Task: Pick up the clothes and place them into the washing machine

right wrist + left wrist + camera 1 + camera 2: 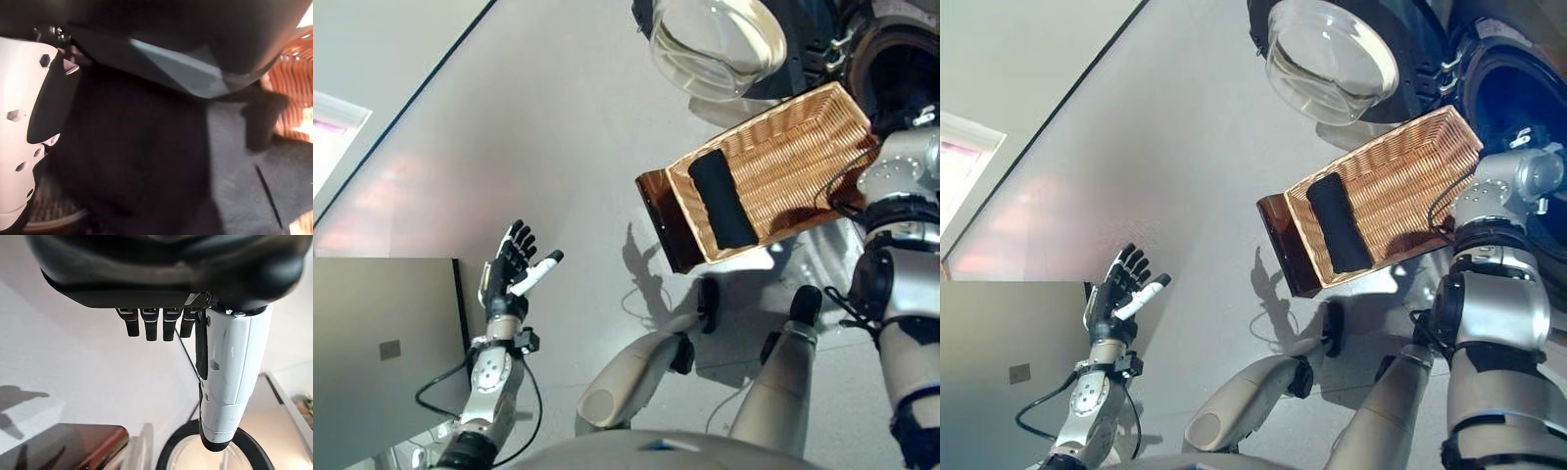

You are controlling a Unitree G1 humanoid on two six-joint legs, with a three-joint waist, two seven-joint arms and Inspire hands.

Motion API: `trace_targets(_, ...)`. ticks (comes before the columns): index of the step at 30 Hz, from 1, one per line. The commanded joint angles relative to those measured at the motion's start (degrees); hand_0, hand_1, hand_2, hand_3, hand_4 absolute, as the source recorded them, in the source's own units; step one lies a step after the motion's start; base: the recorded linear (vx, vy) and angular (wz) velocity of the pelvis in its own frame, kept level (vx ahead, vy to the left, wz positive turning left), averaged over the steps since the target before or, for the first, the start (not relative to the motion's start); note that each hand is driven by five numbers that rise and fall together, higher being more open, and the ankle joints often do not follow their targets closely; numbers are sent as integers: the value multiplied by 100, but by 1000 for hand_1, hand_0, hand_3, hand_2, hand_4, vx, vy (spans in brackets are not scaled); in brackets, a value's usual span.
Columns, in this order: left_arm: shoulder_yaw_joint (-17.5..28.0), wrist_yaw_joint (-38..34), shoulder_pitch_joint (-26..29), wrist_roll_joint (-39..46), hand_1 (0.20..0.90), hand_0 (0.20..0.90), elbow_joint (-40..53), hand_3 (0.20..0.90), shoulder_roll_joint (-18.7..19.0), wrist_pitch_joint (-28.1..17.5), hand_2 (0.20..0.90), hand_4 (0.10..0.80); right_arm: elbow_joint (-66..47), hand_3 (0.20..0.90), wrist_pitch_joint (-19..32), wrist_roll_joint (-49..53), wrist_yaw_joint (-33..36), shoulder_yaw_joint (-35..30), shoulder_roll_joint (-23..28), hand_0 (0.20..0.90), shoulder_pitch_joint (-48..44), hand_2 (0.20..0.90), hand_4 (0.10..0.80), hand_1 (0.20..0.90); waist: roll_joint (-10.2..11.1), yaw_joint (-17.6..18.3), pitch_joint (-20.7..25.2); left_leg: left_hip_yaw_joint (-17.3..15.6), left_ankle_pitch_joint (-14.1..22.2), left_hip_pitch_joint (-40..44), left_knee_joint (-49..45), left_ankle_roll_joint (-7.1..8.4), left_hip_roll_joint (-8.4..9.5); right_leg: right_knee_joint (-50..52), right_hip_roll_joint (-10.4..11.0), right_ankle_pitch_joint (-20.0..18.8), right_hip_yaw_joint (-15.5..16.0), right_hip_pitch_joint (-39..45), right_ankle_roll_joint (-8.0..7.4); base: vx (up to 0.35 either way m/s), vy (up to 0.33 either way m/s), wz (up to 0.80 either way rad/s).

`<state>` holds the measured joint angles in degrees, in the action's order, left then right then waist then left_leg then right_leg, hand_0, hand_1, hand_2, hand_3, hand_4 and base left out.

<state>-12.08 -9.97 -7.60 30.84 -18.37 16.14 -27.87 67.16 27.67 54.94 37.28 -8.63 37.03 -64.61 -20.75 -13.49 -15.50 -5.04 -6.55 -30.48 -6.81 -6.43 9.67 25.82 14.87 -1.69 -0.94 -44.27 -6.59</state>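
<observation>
Robot hand [512,262] idle; black rolled cloth [722,200].

Bright daylight falls across the pale floor [558,147], casting sharp dark shadows beside the wicker basket [783,157] and laying glare on the glass washer door [717,44]. The left wrist view is evenly lit, whereas the right wrist view is dim, with nearby surfaces blurred and out of focus.
</observation>
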Motion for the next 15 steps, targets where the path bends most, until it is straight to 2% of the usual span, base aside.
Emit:
trace_targets(1,492,-79,-138,247,900,900,104,900,70,-512,900,800,-445,900,417,-712,-320,747,247,900,-116,900,800,900,-98,8,334,131,473,-565,-456,633,-139,-323,-145,487,139,503,296,-17,-4,-5)
trace_targets(6,477,-14,-182,211,900,900,57,900,54,-464,900,800,-168,900,328,-738,-464,720,-120,900,233,900,800,900,-50,23,320,154,468,-575,-485,625,-173,-298,-174,483,181,516,321,-14,-8,-1)
trace_targets(15,521,99,-251,173,900,900,-20,900,72,-406,900,800,-180,900,241,-627,-825,836,-954,900,860,900,800,900,291,102,134,172,490,-594,-611,612,-230,-258,-244,464,242,590,357,-13,-15,0)
